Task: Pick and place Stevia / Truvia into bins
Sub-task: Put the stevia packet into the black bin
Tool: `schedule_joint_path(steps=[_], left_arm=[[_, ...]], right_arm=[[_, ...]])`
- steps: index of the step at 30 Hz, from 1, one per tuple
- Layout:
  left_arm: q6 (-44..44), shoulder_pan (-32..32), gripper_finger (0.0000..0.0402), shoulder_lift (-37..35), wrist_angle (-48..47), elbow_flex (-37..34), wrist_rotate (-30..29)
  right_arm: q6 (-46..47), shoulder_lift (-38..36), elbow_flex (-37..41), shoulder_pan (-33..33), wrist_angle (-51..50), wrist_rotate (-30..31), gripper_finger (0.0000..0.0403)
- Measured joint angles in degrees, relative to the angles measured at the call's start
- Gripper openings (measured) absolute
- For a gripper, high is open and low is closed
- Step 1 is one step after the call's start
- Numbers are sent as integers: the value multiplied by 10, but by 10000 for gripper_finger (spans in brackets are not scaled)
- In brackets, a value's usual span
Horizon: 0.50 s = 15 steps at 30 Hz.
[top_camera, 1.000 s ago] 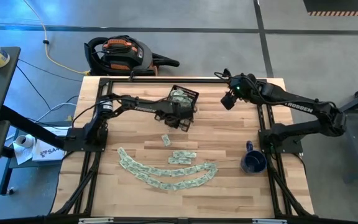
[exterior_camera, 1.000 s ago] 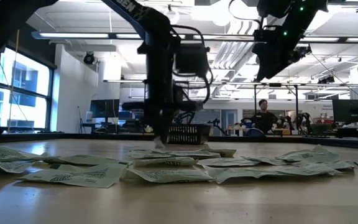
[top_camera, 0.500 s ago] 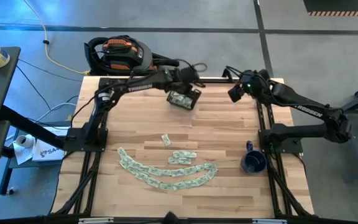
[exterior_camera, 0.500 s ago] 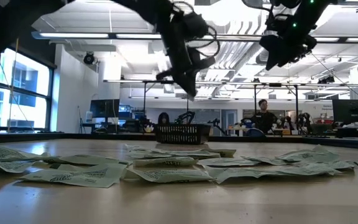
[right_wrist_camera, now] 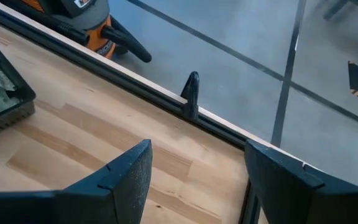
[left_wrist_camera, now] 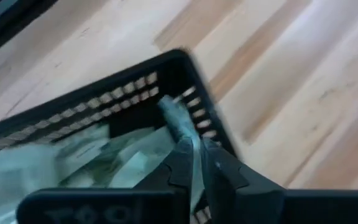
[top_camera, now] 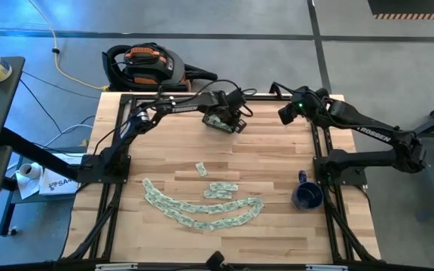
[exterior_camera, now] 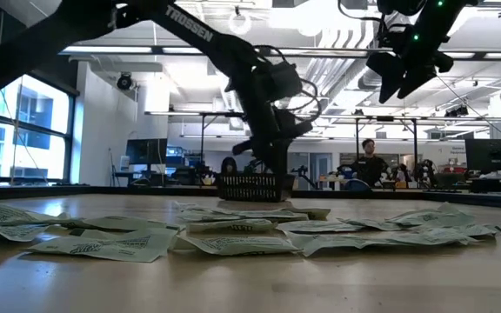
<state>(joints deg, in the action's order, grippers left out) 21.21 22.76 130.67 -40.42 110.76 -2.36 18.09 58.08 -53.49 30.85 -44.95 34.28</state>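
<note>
Left gripper (left_wrist_camera: 197, 152): poised over the basket (top_camera: 224, 120) at the table's (top_camera: 277, 158) far edge, jaws nearly together, pinching a sachet (left_wrist_camera: 178, 118) so it falls inside.
Basket: already holding several sachets.
Loose sachets (top_camera: 202, 207): curved row near the front edge, awaiting pickup.
Right gripper (top_camera: 286, 114): parked aloft at the far right, jaws spread, empty.

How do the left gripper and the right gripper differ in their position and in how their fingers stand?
The left gripper is over the basket with a sachet between its nearly closed fingers; the right gripper stands wide open, holding nothing. The left gripper is low at the basket; the right gripper is raised near the table's far edge. Both have dark fingers.
</note>
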Motion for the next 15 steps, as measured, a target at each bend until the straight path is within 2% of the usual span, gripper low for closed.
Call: schedule_joint_path(steps=[2,7,10,15], left_arm=[[-1,-1,60,0,2,0,4],[-6,-3,66,-3,-14,0,-44],[-6,-1,84,-18,-49,0,-45],[0,-9,112,-56,-164,1,-37]], right_arm=[[1,0,0,0,-2,3,245],[0,0,0,0,-2,8,245],[-1,0,0,0,-2,12,245],[-6,0,0,0,-2,12,245]])
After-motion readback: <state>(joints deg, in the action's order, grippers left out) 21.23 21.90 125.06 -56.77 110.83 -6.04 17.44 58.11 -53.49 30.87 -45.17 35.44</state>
